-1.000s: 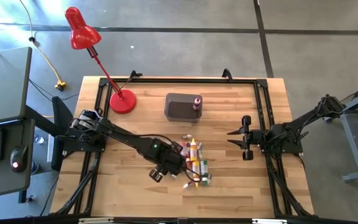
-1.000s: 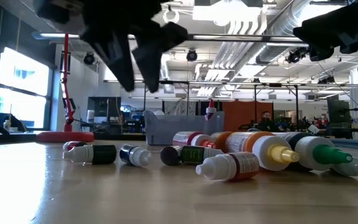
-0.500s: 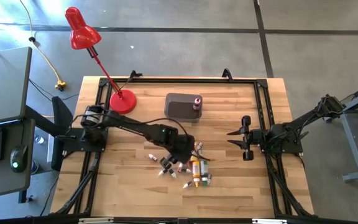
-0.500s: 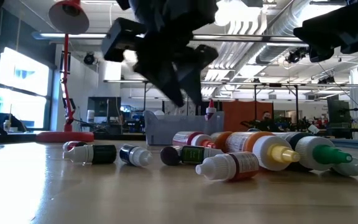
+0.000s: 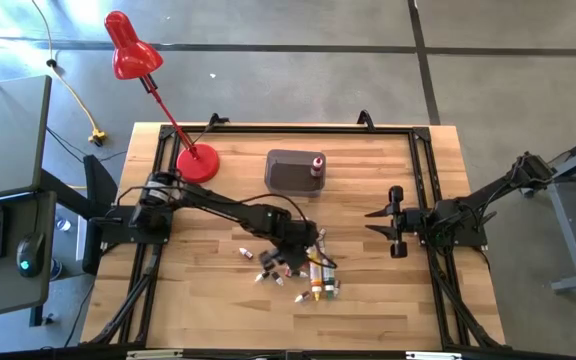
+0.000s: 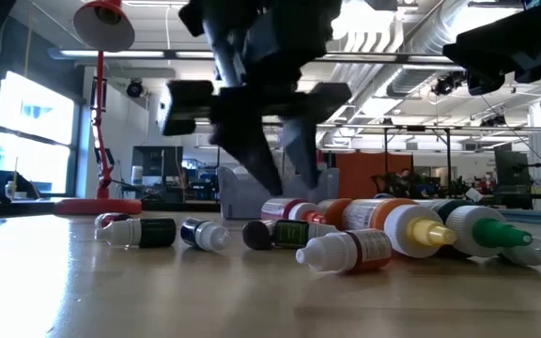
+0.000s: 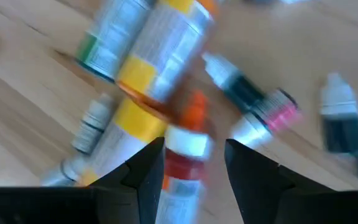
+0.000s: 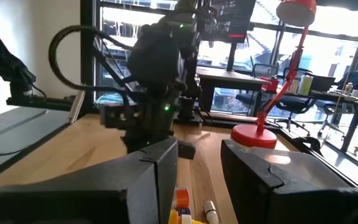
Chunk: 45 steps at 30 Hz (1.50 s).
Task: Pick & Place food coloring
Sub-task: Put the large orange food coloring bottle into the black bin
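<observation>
Wooden planks form the table (image 5: 218,310), which is edged by a black frame, and a red desk lamp (image 5: 197,163) is stood at its far left corner. A dark grey tub (image 5: 290,172) is set near the far edge, with one small bottle (image 5: 317,165) stood upright at its right end. The food coloring bottles (image 5: 317,272) are scattered lying on their sides near the table's middle, toward the near edge, with a few smaller ones (image 5: 247,251) strewn just left of the main cluster. The left gripper (image 5: 296,262) is lowered over that cluster, its fingers (image 7: 149,169) held apart and straddling a bottle with a red label and an orange cap (image 7: 186,149) that is seen lying on the wood; whether the bottle is touched cannot be told. In the low view the same gripper (image 6: 278,174) is seen reaching down just behind the row of bottles (image 6: 346,250). The right gripper (image 5: 378,222) is held well apart from the bottles at the table's right side, its fingers (image 8: 159,163) spread with nothing between them.
</observation>
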Each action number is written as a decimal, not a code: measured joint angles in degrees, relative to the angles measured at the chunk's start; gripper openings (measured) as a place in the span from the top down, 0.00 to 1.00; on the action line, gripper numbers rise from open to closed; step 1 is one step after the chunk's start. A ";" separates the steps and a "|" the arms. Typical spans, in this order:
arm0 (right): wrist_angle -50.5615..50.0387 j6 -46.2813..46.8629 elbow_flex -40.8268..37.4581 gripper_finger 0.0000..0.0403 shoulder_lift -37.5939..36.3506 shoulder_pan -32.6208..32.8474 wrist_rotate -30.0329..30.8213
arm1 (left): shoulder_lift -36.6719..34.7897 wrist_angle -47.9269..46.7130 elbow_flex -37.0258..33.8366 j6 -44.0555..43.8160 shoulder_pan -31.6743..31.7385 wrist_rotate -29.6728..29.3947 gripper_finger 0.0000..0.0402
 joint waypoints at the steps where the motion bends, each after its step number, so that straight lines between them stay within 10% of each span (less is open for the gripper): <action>1: -0.11 0.00 0.00 0.71 -0.20 0.00 0.05 | 0.87 2.42 0.27 0.16 0.01 -0.10 0.59; 19: -0.43 0.06 0.00 0.71 1.03 0.00 1.45 | 1.46 -0.49 0.21 3.97 0.00 -8.53 0.59; 45: -0.41 0.02 0.00 0.71 1.03 0.00 1.48 | 2.16 3.75 0.15 -6.51 -0.02 -5.98 0.59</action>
